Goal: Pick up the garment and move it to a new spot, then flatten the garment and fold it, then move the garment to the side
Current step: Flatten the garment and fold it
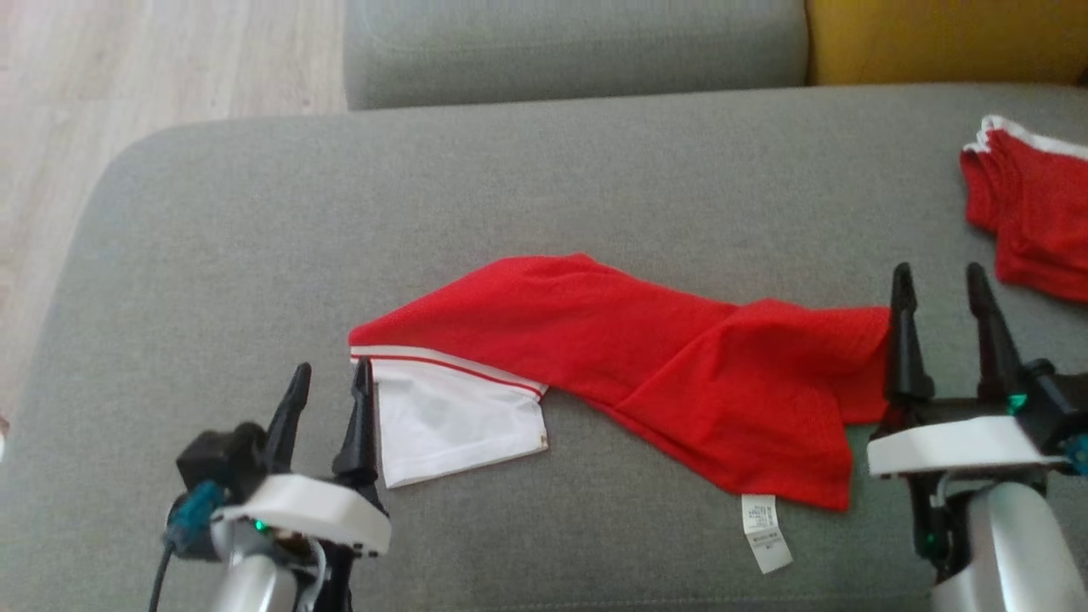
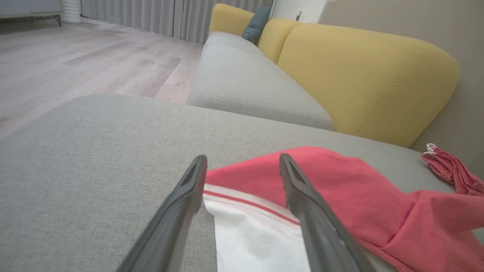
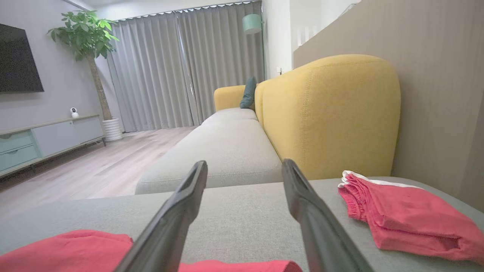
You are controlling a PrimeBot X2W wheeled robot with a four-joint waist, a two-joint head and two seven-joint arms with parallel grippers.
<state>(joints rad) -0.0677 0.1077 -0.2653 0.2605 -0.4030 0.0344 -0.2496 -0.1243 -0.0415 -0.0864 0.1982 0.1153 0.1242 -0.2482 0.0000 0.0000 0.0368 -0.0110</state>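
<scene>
Two spread claws over a grey sofa cushion (image 1: pixel 510 187) in the head view, left claw (image 1: pixel 331 368) at the red garment (image 1: pixel 637 357)'s white end near the front edge, right claw (image 1: pixel 938 272) beside its red end, left wrist view, fingers (image 2: pixel 181 211) astride the white hem (image 2: pixel 249 226), right wrist view, folded red cloth (image 3: pixel 401 215) just beside the open claw

Red garment (image 1: pixel 646 357) of fine matt mesh-knit cloth, smooth white panel. Grey sofa cushion (image 1: pixel 510 187) of coarse woven fabric. Pale floor (image 1: pixel 127 68) of wood-look planks. Dark matt plastic fingers (image 1: pixel 905 340).
</scene>
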